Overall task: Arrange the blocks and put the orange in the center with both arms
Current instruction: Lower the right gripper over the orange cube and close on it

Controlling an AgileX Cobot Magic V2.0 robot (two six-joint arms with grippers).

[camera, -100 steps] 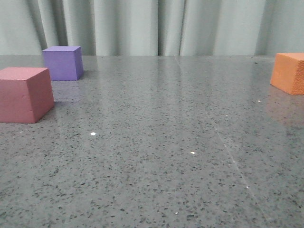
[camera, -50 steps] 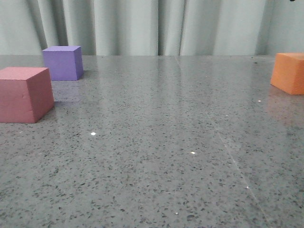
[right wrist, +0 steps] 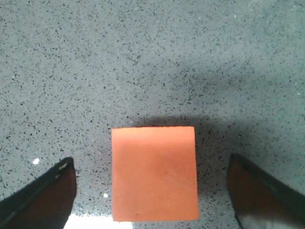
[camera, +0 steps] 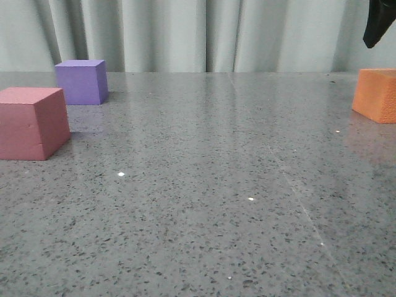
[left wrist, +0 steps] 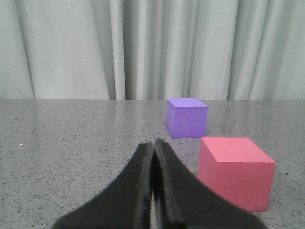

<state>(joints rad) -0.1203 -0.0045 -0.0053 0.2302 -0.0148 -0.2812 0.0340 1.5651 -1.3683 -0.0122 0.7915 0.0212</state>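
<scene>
The orange cube (camera: 377, 94) rests at the table's far right edge. My right gripper (camera: 376, 25) hangs just above it, partly cut off by the frame. From the right wrist, the orange cube (right wrist: 155, 172) lies below and between the wide-open fingers of the right gripper (right wrist: 150, 159), apart from both. The pink-red cube (camera: 31, 124) and the purple cube (camera: 81, 81) behind it sit at the far left. My left gripper (left wrist: 154, 143) is shut and empty, low over the table; the purple cube (left wrist: 187, 117) and pink-red cube (left wrist: 236, 171) lie ahead of it, to one side.
The table is grey speckled stone (camera: 204, 185) with a pale curtain (camera: 204, 34) hanging along its far edge. The wide stretch between the left cubes and the orange one holds nothing but small bright specks.
My right gripper has dropped into the top right corner of the front view, above the orange cube. All three cubes stay where they were.
</scene>
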